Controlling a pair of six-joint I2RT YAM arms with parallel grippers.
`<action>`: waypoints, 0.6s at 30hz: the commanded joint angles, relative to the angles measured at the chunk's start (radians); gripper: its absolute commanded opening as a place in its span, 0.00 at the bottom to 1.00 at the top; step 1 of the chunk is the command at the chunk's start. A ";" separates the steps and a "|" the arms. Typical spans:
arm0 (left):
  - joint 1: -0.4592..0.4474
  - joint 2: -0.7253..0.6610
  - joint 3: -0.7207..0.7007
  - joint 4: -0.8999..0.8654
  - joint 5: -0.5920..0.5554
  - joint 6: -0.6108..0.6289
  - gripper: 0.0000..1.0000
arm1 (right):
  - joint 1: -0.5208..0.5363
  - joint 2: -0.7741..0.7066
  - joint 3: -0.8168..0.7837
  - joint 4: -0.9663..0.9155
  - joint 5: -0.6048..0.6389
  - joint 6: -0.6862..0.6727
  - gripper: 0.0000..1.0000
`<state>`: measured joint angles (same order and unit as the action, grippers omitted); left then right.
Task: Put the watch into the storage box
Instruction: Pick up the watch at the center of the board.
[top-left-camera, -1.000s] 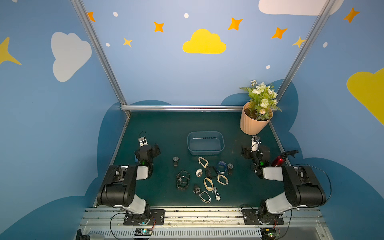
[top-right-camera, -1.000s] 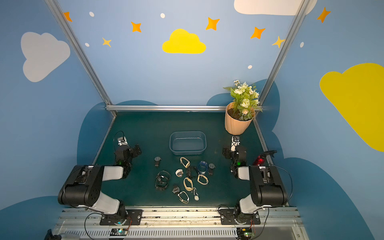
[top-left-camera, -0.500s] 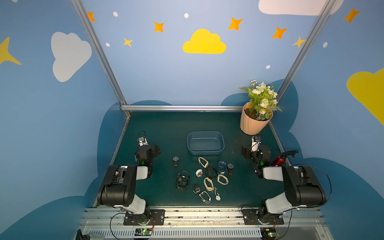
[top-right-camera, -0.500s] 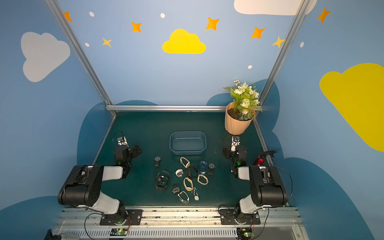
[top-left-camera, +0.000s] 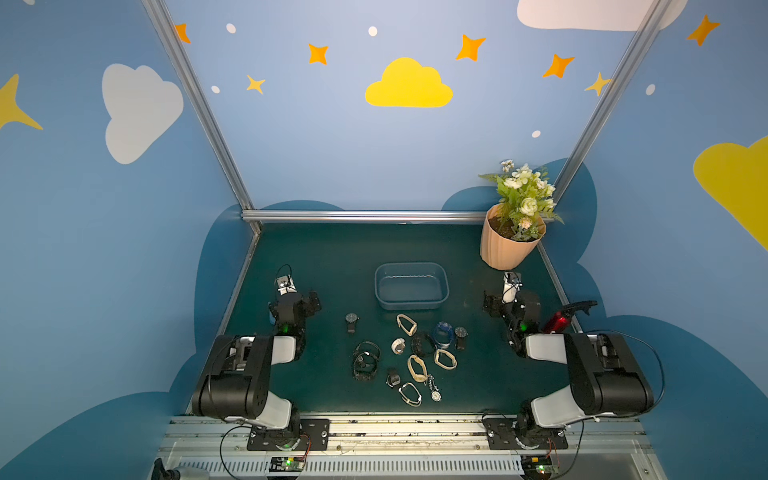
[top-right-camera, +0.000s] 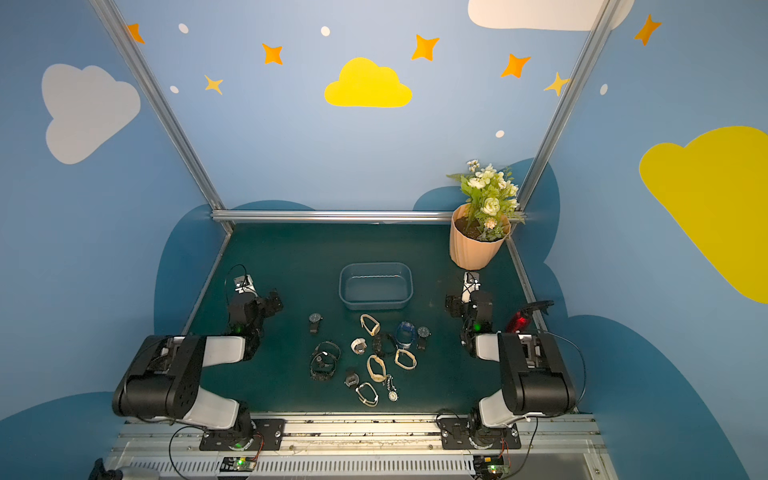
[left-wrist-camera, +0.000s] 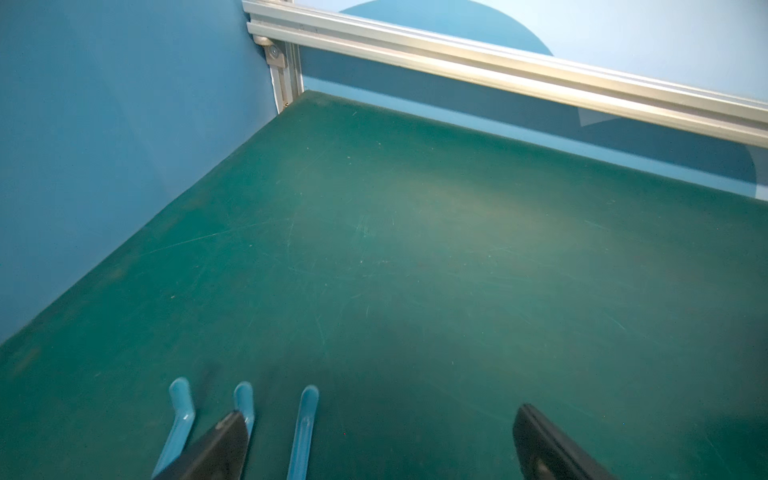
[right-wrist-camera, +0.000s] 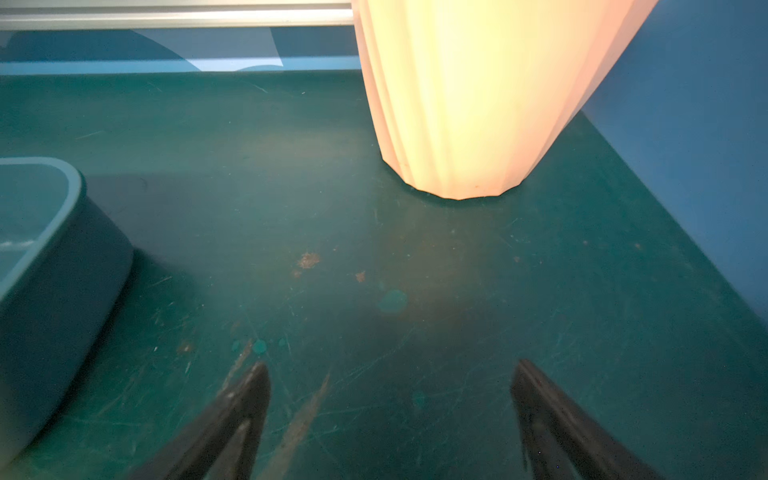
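The left end effector (left-wrist-camera: 379, 411) sits low over the dark green worktop (left-wrist-camera: 415, 249). Its two dark fingers (left-wrist-camera: 224, 440) are spread wide with nothing between them. Three pale-blue prongs (left-wrist-camera: 305, 415) lie just beside one finger; I cannot tell what they belong to. The right end effector (right-wrist-camera: 390, 365) is also spread wide and grips nothing, low over scuffed mat and facing the far right corner. In both top views the left arm (top-left-camera: 249, 374) and the right arm (top-left-camera: 598, 374) are folded at the near left and near right, wrists reaching toward the far side, well apart from each other.

The watches lie loose on the worktop between the arms, on the near side of the storage box (top-left-camera: 411, 305). A black round-faced watch (top-left-camera: 352, 322) lies alone to the left of the cluster. In the cluster are several cream-strapped watches (top-left-camera: 406, 325), a blue watch (top-left-camera: 443, 332) just beside another black watch (top-left-camera: 460, 334), and, nearest, a pocket watch on a chain (top-left-camera: 435, 395).

The storage box is a shallow blue-grey tub with rounded corners and a rolled rim, set at the middle of the worktop, left of the right end effector. Its floor shows bare all across. A peach ribbed flower pot (top-left-camera: 505, 253) stands upright in the far right corner, holding soil and a leafy plant with white flowers (top-left-camera: 523, 199).
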<state>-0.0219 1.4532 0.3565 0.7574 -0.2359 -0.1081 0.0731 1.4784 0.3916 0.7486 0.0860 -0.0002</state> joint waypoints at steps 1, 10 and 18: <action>-0.038 -0.176 0.092 -0.291 -0.210 -0.098 1.00 | 0.032 -0.167 0.134 -0.360 0.138 0.068 0.91; -0.033 -0.567 0.096 -0.688 -0.210 -0.557 0.99 | 0.080 -0.342 0.213 -0.565 0.207 0.468 0.92; -0.027 -0.823 0.069 -0.937 0.011 -0.634 1.00 | 0.125 -0.251 0.399 -0.835 0.144 0.395 0.92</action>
<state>-0.0525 0.6804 0.4072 -0.0048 -0.3389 -0.6823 0.1646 1.1988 0.6743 0.0814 0.2306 0.3870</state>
